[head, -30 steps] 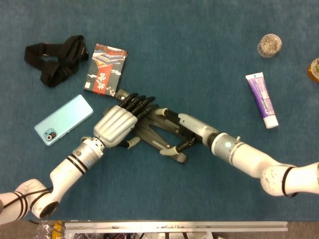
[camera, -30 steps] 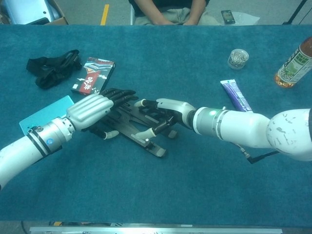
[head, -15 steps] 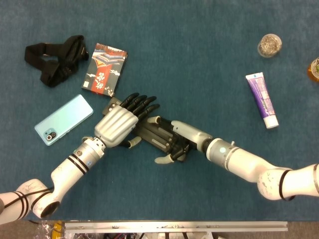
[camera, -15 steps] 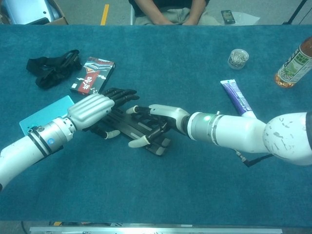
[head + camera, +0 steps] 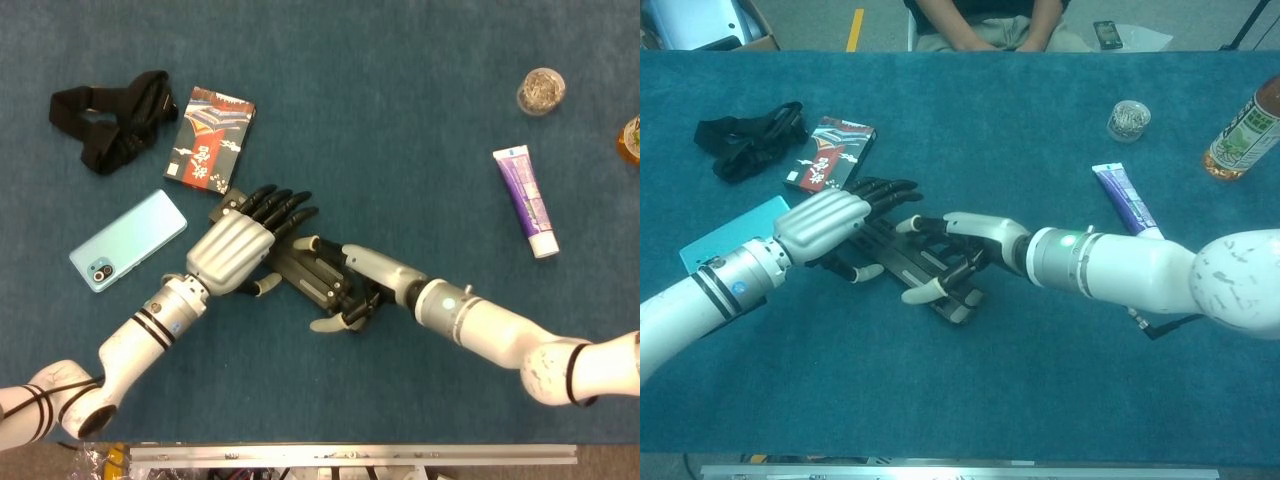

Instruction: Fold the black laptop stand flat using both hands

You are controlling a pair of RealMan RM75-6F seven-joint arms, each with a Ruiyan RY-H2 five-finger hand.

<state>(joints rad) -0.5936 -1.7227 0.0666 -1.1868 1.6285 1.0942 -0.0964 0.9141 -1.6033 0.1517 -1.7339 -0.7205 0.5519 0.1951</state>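
The chest view takes in the far edge of the counter (image 5: 1060, 400), where a seated person (image 5: 985, 22) shows from the waist down, and a bottle (image 5: 1241, 125) at the right that the head view cuts to a sliver. The head view looks straight down and shows the phone (image 5: 128, 240) whole, while in the chest view the left arm covers part of it.

The black laptop stand (image 5: 310, 275) lies low on the blue cloth near the middle of the counter, looking nearly flat, its dark bars mostly covered by both hands. The left hand (image 5: 236, 250) rests palm down on its left end, dark fingers stretched out across it. The right hand (image 5: 965, 250) lies over its right end with fingers spread, thumb out to the near side; whether it grips a bar I cannot tell.
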